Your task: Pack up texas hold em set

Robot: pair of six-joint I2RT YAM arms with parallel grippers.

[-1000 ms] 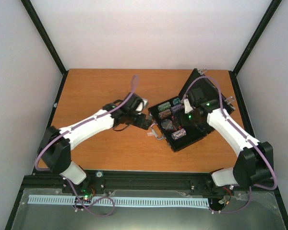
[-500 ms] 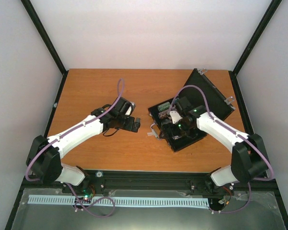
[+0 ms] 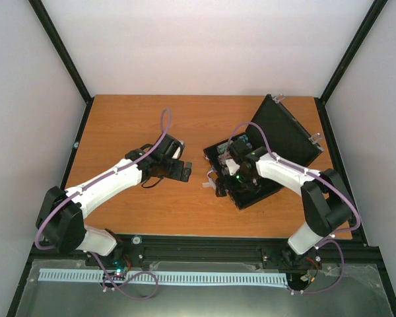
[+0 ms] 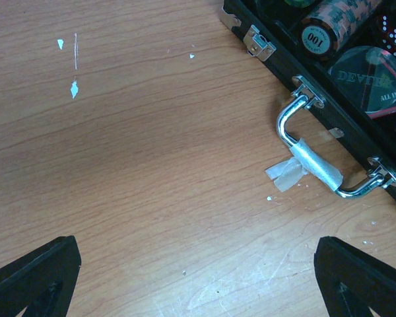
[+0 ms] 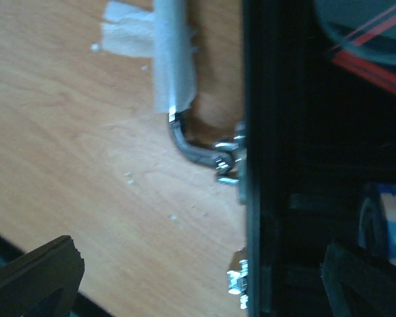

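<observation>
The black case (image 3: 253,200) of the texas hold em set lies open right of the table's middle, its lid (image 3: 285,132) tilted back. The left wrist view shows its silver handle (image 4: 309,160) wrapped in tape, a brown chip stack (image 4: 331,30), a clear round dealer disc (image 4: 368,74) and red dice (image 4: 391,28) inside. My left gripper (image 3: 186,172) is open over bare wood, left of the handle. My right gripper (image 3: 228,177) is open above the case's front wall (image 5: 257,165), straddling it near the handle (image 5: 177,79). A blue-and-white chip stack (image 5: 383,224) shows blurred.
The wooden table (image 3: 132,125) has pale walls and black frame posts at the back and sides. Small white flecks (image 4: 74,89) mark the wood left of the case. A black rail (image 3: 198,247) runs along the near edge by the arm bases.
My right gripper has swung from the lid side across the case down to its front edge by the handle. My left arm drew back left a little, then held still.
</observation>
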